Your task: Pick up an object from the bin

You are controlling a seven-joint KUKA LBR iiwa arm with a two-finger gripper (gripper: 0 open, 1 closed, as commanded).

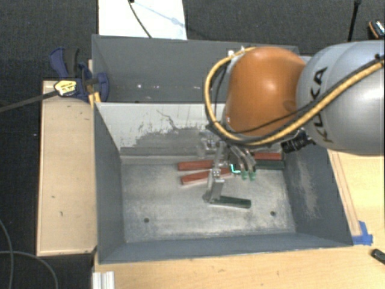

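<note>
A: Where is the gripper (214, 192) right now?
B: Low in the middle of the bin (150, 221), with its tip down near the floor. Just beside it, toward the near wall and the arm's side, lies a dark green flat bar (236, 203). The end of that bar seems to touch the tip or lie right under it.
A: Spread or pressed together?
B: I cannot tell, because the metalwork below the orange wrist cover (264, 89) crowds that spot. Nothing is plainly pinched.
A: What else is close?
B: A reddish-brown bar (198, 177) lies just beyond the gripper, on the side away from the arm. A second reddish-brown bar (194, 165) lies right behind it. A red bar (269, 157) lies farther back on the arm's side, partly under the arm.
A: How would the green bar handle?
B: I judge it light, stiff and thin. It lies flat on bare metal, so it may slide rather than lift. Taking it across its narrow width near the middle seems safer than at the end, where it could pivot and swing out
</note>
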